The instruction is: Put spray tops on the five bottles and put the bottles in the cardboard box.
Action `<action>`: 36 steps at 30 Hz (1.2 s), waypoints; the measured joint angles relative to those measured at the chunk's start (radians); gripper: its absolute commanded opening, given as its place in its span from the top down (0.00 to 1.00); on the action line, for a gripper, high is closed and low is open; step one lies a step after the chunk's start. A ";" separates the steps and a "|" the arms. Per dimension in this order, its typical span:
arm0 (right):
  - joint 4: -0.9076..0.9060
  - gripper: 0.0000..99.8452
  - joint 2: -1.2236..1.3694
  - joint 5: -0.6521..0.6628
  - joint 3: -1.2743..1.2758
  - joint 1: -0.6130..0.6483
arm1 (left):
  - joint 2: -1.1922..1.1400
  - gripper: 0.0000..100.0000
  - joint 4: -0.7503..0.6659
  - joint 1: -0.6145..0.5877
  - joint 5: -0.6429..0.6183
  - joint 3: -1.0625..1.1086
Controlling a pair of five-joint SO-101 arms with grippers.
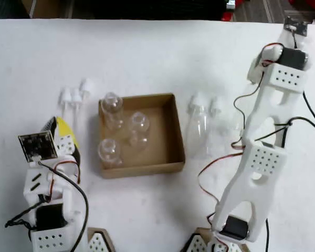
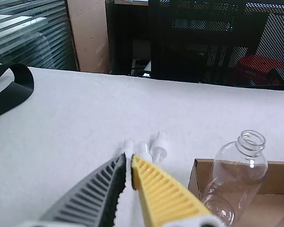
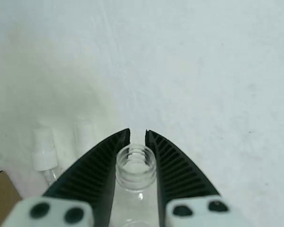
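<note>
Status: partway, by my reading. The cardboard box (image 1: 179,134) holds three bottles (image 1: 111,107), all bare-necked, so none of them is finished. One capped bottle lies on the table just beside the box, not yet boxed, with a loose spray top next to it. Three loose spray tops (image 1: 76,97) lie on the box's other side. My right gripper (image 3: 137,132) is clamped on the neck of an open-necked bottle (image 3: 136,163) near the capped one. My left gripper (image 2: 128,160) has its jaws drawn together, with nothing visibly held, and its tips are just short of the spray tops. That makes five bottles by my count, as in the task.
</note>
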State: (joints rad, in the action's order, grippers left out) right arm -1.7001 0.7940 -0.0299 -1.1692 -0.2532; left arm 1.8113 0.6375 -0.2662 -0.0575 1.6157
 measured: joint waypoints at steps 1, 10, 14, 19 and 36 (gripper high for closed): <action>0.000 0.99 -0.031 0.000 0.052 0.002 | 0.000 0.97 0.000 0.000 0.000 0.000; 0.000 0.99 -0.333 0.000 0.404 0.002 | 0.000 0.97 0.000 0.000 0.000 0.000; 0.000 0.99 -0.433 0.000 0.470 0.002 | 0.000 0.97 0.000 0.000 0.000 0.000; 0.000 0.99 -0.540 0.000 0.557 0.015 | 0.000 0.97 0.000 0.000 0.000 0.000; 0.109 0.99 -0.968 0.084 0.964 0.331 | 0.000 0.97 0.000 0.000 0.000 0.000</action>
State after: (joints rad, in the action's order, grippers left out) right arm -1.5911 -0.1741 0.0545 -0.2056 0.0783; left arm 1.8113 0.6375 -0.2662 -0.0575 1.6157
